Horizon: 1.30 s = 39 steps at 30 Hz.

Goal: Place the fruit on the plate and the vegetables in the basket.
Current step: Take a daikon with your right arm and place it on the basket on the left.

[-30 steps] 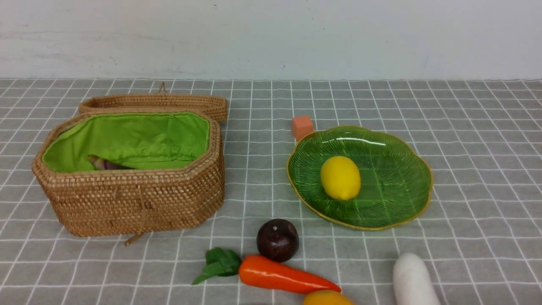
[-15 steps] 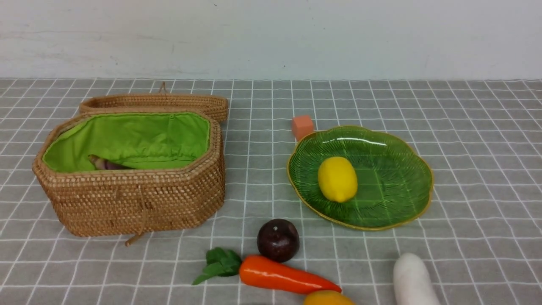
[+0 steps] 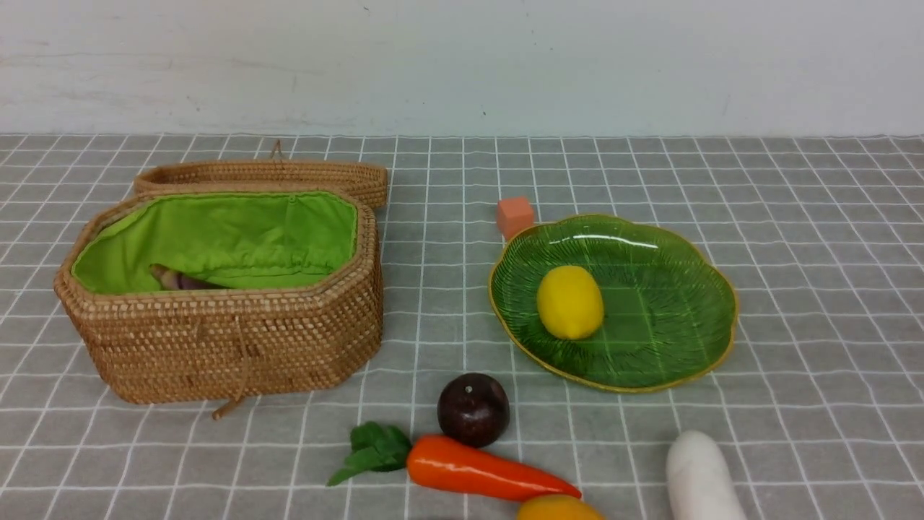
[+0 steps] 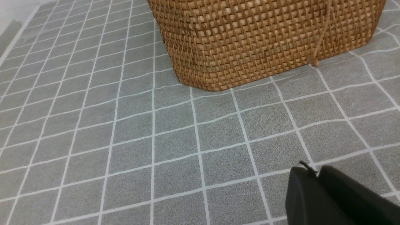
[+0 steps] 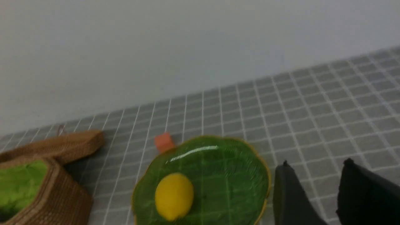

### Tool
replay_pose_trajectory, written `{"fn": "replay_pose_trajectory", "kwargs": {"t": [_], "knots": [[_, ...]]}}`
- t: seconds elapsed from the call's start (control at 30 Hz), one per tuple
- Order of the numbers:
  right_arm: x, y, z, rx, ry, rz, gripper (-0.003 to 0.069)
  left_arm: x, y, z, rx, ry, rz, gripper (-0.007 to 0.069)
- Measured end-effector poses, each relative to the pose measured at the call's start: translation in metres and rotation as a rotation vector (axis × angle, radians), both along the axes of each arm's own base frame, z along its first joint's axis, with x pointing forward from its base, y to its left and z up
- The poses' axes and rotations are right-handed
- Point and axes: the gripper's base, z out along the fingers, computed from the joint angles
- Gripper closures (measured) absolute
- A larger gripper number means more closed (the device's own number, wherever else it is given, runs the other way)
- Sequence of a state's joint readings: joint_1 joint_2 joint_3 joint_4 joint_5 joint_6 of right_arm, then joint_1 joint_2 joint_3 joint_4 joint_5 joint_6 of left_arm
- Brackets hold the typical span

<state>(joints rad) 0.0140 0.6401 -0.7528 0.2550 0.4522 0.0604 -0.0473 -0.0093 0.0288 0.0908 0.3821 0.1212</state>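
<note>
Lemon (image 3: 569, 302) has rolled left on the plate (image 3: 671, 318); left gripper (image 4: 315, 171) closed, right gripper (image 5: 316, 165) parted, empty

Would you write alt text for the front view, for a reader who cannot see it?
A yellow lemon lies on a green leaf-shaped plate at right; an open wicker basket at left holds a purple stalk. Nearer the camera, on checked cloth, lie a plum, carrot, white radish and a cropped orange-yellow fruit.
</note>
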Motion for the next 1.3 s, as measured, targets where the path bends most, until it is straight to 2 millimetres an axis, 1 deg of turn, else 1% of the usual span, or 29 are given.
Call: {"fn": "replay_pose_trajectory", "kwargs": {"t": [0.03,0.1,0.13,0.2,0.3,0.33,0.37,0.43,0.5,0.53,0.6,0.63,0.7,0.73,0.8,0.83,0.87,0.9,0.93,0.97,1.0,1.1,1.2,1.23,1.27,1.3], "knots": [[0.011,0.009,-0.009,-0.001,0.082,0.073,0.0417,0.0,0.0,0.0,0.0,0.0,0.0,0.0575],[0.016,0.015,-0.016,-0.03,0.132,0.126,0.0417,0.0,0.0,0.0,0.0,0.0,0.0,0.0575],[0.023,0.023,-0.025,-0.08,0.205,0.206,0.0417,0.0,0.0,0.0,0.0,0.0,0.0,0.0575],[0.033,0.035,-0.041,-0.131,0.318,0.305,0.0413,0.0,0.0,0.0,0.0,0.0,0.0,0.0575],[0.052,0.049,-0.064,-0.154,0.498,0.391,0.0384,0.0,0.0,0.0,0.0,0.0,0.0,0.0575],[0.055,0.05,-0.067,-0.155,0.523,0.397,0.0378,0.0,0.0,0.0,0.0,0.0,0.0,0.0575],[0.064,0.055,-0.076,-0.152,0.597,0.419,0.0347,0.0,0.0,0.0,0.0,0.0,0.0,0.0574],[0.076,0.062,-0.087,-0.14,0.673,0.436,0.0287,0.0,0.0,0.0,0.0,0.0,0.0,0.0571],[0.09,0.068,-0.101,-0.131,0.746,0.442,0.0194,0.0,0.0,0.0,0.0,0.0,0.0,0.0568],[0.092,0.068,-0.102,-0.131,0.751,0.443,0.0185,0.0,0.0,0.0,0.0,0.0,0.0,0.0568],[0.107,0.072,-0.125,-0.127,0.844,0.439,0.0073,0.0,0.0,0.0,0.0,0.0,0.0,0.0566],[0.109,0.073,-0.129,-0.127,0.859,0.438,0.0065,0.0,0.0,0.0,0.0,0.0,0.0,0.0566],[0.117,0.075,-0.147,-0.128,0.928,0.436,0.0009,0.0,0.0,0.0,0.0,0.0,0.0,0.0564],[0.125,0.078,-0.164,-0.13,0.988,0.435,-0.001,0.0,0.0,0.0,0.001,0.0,0.0,0.0562],[0.131,0.081,-0.182,-0.131,1.037,0.431,-0.0007,0.0,0.0,0.0,0.001,0.0,0.0,0.0559],[0.131,0.081,-0.182,-0.13,1.035,0.431,-0.0005,0.0,0.0,0.0,0.001,0.0,0.0,0.0559],[0.133,0.082,-0.189,-0.13,1.058,0.432,0.0013,0.0,0.0,0.0,0.001,0.0,0.0,0.0558],[0.135,0.083,-0.196,-0.136,1.083,0.439,0.0071,0.0,0.0,0.0,0.001,0.0,0.0,0.0557],[0.135,0.083,-0.196,-0.137,1.086,0.442,0.0099,0.0,0.0,0.0,0.001,0.0,0.0,0.0557],[0.136,0.084,-0.195,-0.137,1.087,0.448,0.0154,0.0,0.0,0.0,0.001,0.0,0.0,0.0557],[0.137,0.084,-0.193,-0.137,1.09,0.455,0.019,0.0,0.0,0.0,0.001,0.0,0.0,0.0557],[0.14,0.086,-0.185,-0.136,1.079,0.466,0.0179,0.0,0.0,0.0,0.001,0.0,0.0,0.0557],[0.149,0.091,-0.156,-0.135,1.024,0.501,0.0179,0.0,0.0,0.0,0.001,0.0,0.0,0.0555],[0.149,0.091,-0.153,-0.135,1.022,0.505,0.0179,0.0,0.0,0.0,0.001,0.0,0.0,0.0554],[0.152,0.094,-0.145,-0.138,1.001,0.515,0.0179,0.0,0.0,0.0,0.001,0.0,0.0,0.0554],[0.156,0.097,-0.13,-0.136,0.964,0.529,0.0179,0.0,0.0,0.0,0.001,0.0,0.0,0.0553]]}}
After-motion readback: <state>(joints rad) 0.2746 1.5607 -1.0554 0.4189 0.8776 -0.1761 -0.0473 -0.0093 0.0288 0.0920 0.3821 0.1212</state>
